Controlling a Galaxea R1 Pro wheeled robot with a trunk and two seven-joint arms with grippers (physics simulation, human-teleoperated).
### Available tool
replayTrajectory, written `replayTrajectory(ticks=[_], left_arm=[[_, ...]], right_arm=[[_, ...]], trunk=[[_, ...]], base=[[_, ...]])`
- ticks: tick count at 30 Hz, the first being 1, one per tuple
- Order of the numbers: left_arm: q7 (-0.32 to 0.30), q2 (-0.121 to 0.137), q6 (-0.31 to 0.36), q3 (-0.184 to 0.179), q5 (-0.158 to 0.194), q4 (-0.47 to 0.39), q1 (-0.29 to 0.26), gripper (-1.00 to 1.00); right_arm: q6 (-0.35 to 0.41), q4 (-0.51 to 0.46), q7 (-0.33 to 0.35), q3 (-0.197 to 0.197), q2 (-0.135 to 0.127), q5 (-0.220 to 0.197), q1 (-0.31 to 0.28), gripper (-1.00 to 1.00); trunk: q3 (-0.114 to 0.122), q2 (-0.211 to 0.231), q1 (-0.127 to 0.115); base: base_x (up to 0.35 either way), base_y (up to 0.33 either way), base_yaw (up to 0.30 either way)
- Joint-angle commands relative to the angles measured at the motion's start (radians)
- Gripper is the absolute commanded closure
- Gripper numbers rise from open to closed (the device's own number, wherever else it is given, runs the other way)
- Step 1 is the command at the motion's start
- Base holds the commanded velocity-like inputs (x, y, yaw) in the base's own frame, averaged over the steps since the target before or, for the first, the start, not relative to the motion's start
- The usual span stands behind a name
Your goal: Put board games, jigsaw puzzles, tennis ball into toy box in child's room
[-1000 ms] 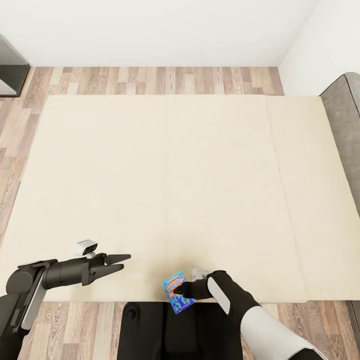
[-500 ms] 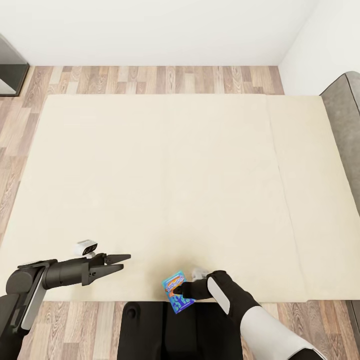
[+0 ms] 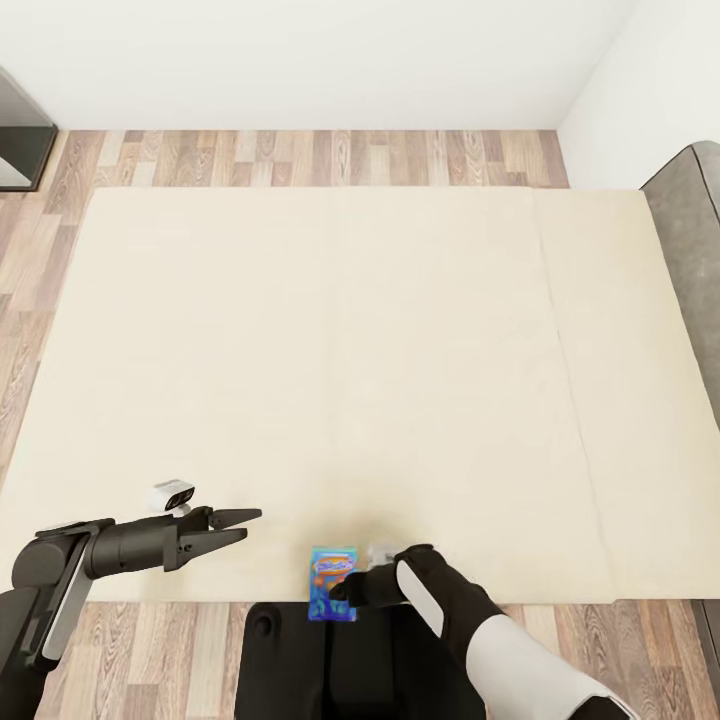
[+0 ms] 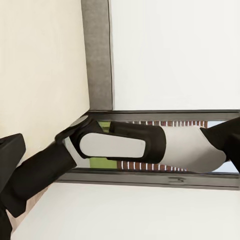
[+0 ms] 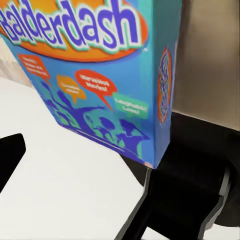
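Right tool (image 3: 345, 592) has turned the board game (image 3: 333, 581) squarer.

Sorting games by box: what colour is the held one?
Blue board game with an orange logo patch; right wrist view shows it best.

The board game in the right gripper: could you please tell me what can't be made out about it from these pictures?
- Head view: the right gripper covers part of the board game; its print is too small to read.
- Right wrist view: the box is cut off by the frame's edge, so only part of it shows; the small captions are blurred.
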Motion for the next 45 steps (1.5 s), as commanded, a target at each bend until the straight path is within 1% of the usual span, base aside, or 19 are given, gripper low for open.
replayTrajectory(ticks=[1, 17, 28, 42, 45], left_arm=[[-0.004, 0.0, 0.011, 0.0, 0.0, 0.0, 0.0, -1.0], [-0.004, 0.0, 0.011, 0.001, 0.0, 0.0, -0.001, -1.0], [-0.004, 0.0, 0.011, 0.0, 0.0, 0.0, 0.0, -1.0], [-0.004, 0.0, 0.011, 0.0, -0.001, 0.0, 0.0, -1.0], [-0.004, 0.0, 0.011, 0.0, -0.001, 0.0, -0.001, -1.0]], right_arm=[[0.003, 0.0, 0.004, 0.003, 0.0, 0.004, 0.0, -1.0], [0.001, -0.009, 0.005, 0.009, 0.0, -0.007, 0.0, -1.0], [0.003, -0.093, 0.006, 0.008, 0.0, -0.01, -0.006, -1.0], [-0.001, -0.097, 0.003, 0.007, 0.0, -0.009, -0.004, -1.0], [-0.013, -0.095, 0.003, 0.007, 0.0, -0.01, -0.004, -1.0]], trunk=[[-0.001, -0.002, 0.001], [-0.001, -0.002, 0.001], [-0.001, -0.002, 0.001], [-0.001, -0.002, 0.001], [-0.001, -0.002, 0.001]], base=[[0.0, 0.0, 0.0], [0.0, 0.0, 0.0], [0.0, 0.0, 0.0], [0.0, 0.0, 0.0], [0.0, 0.0, 0.0]])
